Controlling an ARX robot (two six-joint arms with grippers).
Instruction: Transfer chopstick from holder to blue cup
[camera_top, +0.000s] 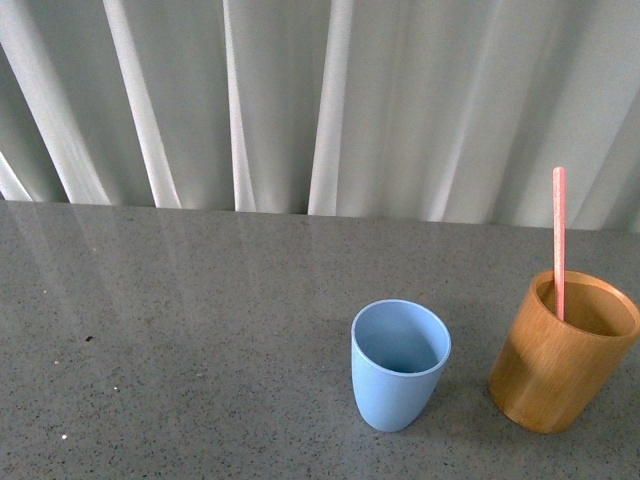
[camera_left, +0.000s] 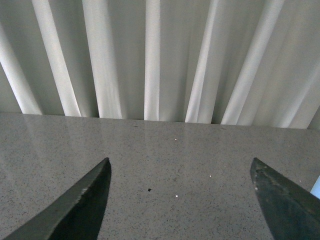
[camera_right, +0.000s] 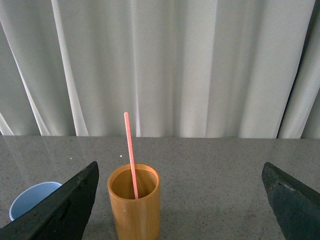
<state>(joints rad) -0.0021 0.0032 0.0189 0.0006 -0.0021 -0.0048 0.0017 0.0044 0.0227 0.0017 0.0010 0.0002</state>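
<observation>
Right gripper (camera_right: 179, 166): jaws spread wide with nothing pinched between them. It hangs above the table (camera_top: 200, 330), and both dark jaw tips are clear of every object.
Holder from the right gripper: the holder (camera_right: 134, 207) stands upright on the table ahead of the open jaws. It sits within the gap between them but off-centre, near the jaw on the blue cup's side and well apart from the other jaw. There is no contact.
Chopstick from the right gripper: the chopstick (camera_right: 131, 152) stands in the holder, ahead of the gripper and untouched. It is nearly upright with a slight tilt. Its lower end is inside the holder towards the near wall, and its upper part rises well above the rim.
Blue cup from the right gripper: the blue cup (camera_right: 30, 197) is further out to the side, beyond the nearer jaw and partly hidden behind it. The front view shows it upright on the table, near the holder's left side and not touching it.
Left gripper (camera_left: 179, 160): jaws spread wide and holding nothing, with speckled grey table ahead of them. A sliver of light blue shows past one jaw at the edge of its view, too little to identify.
Curtain (camera_top: 300, 100): pale folds hang behind the table's far edge, beyond both grippers.
</observation>
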